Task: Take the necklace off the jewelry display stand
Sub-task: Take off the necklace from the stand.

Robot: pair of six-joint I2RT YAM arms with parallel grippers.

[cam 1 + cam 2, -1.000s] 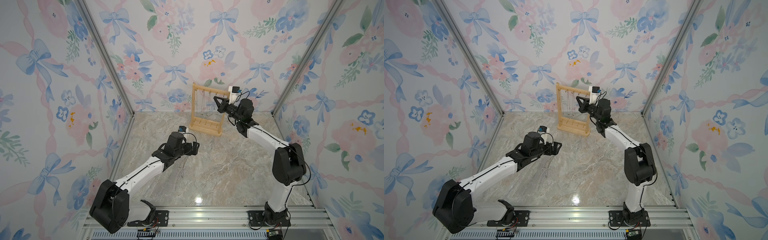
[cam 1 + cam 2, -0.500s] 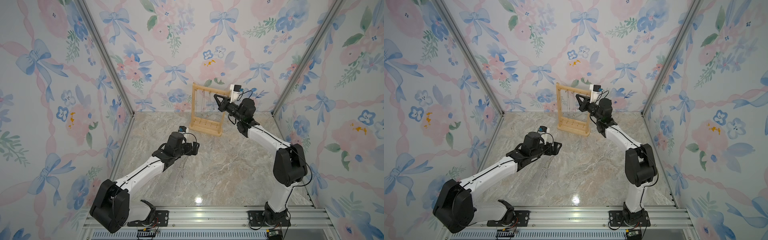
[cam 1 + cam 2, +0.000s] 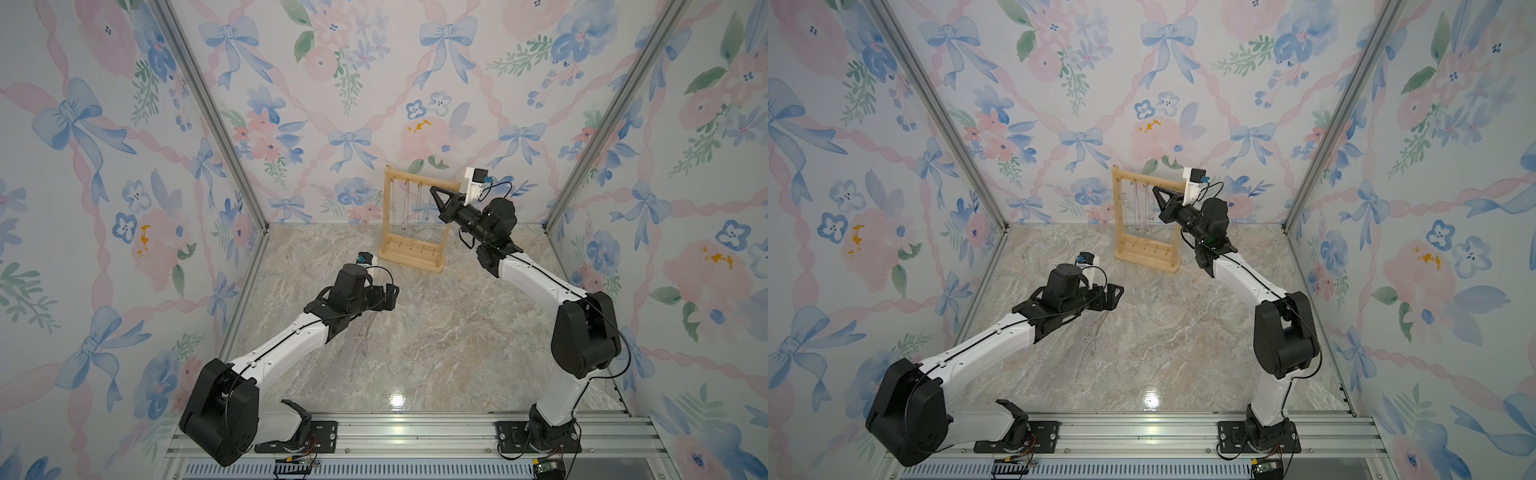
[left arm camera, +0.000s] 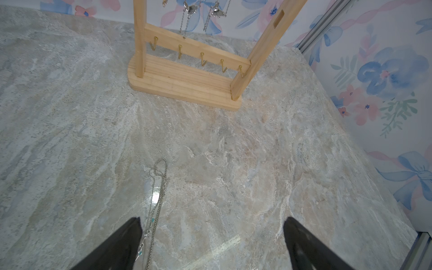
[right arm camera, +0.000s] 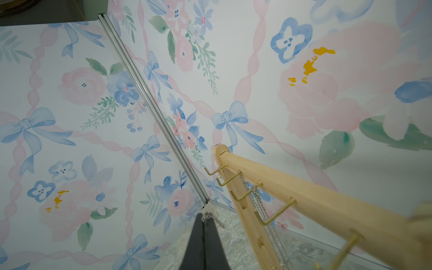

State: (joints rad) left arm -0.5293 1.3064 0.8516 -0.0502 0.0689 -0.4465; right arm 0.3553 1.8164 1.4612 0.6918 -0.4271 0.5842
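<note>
The jewelry display stand stands by the rear wall, its hanging necklaces faint. The right gripper, clenched beside the top bar, shows a speck of chain at its tip; grip unclear. The left gripper gapes above a loose necklace on the table, partly cut off.

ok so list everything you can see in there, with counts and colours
jewelry display stand: one, light wood with gold hooks, back of the tabletop
hanging necklaces: at least three, silver, on the stand's top hooks
loose necklaces: seemingly two, silver, flat on the tabletop below the left gripper
pinched chain: one, silver, at the right gripper's tip
tabletop: one, grey-beige marble pattern, underneath everything
walls: three, floral with blue bows, around the tabletop
left gripper: one, black, open and empty
right gripper: one, black, shut on the pinched chain, beside the stand's top bar
</note>
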